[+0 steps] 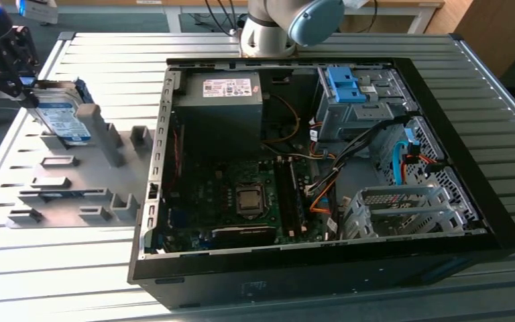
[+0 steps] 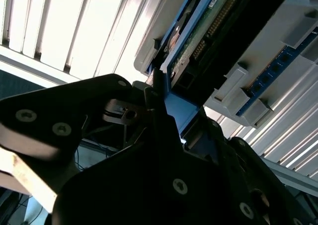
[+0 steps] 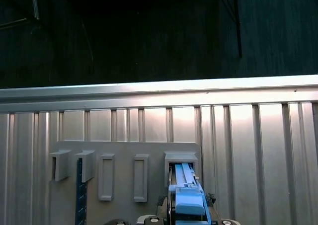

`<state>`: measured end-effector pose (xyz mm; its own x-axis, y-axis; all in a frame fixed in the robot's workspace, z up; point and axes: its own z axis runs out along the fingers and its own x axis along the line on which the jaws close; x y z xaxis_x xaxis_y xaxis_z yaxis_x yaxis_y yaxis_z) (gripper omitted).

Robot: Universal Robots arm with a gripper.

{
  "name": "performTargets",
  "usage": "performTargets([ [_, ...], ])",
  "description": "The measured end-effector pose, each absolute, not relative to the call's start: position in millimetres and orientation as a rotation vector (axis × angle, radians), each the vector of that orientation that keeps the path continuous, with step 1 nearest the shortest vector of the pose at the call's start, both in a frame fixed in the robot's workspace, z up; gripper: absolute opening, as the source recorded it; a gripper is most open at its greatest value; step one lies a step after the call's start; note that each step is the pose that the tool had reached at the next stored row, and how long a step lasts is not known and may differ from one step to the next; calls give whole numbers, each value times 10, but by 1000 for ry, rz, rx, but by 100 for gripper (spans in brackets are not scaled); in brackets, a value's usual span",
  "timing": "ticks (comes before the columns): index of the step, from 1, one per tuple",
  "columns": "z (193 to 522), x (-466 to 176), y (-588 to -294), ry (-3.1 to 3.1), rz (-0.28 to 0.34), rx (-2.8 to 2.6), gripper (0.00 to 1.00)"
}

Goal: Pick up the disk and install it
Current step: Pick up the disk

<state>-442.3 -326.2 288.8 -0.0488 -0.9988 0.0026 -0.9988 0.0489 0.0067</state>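
Gripper (image 1: pixel 30 92): clamped on flat silver hard drive in blue plastic frame (image 1: pixel 64 121), upper left of the exterior view.
Nearby: grey slotted plastic holder (image 1: pixel 61 181) beneath; open black computer case (image 1: pixel 329 275) at right.

open black PC case (image 1: pixel 329 275) on ribbed metal tbl (image 1: pixel 61 282) | grey PSU (image 1: pixel 222 111) w/ white sticker, next to mobo (image 1: pixel 231 181) | blue bracket (image 1: pixel 342 84) on drive bay | silver cage (image 1: pixel 401 211) | grey fixture plate (image 1: pixel 61 194) beside case, exterior view's left

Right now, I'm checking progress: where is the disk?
At the exterior view's left, the disk is held by the gripper at the grey slotted holder, beside the open computer case.
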Motion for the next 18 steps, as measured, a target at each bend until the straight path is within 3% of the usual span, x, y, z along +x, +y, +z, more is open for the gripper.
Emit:
performTargets([
  [18, 2888, -4423, -3262, -2262, -5, 2171, 37],
])
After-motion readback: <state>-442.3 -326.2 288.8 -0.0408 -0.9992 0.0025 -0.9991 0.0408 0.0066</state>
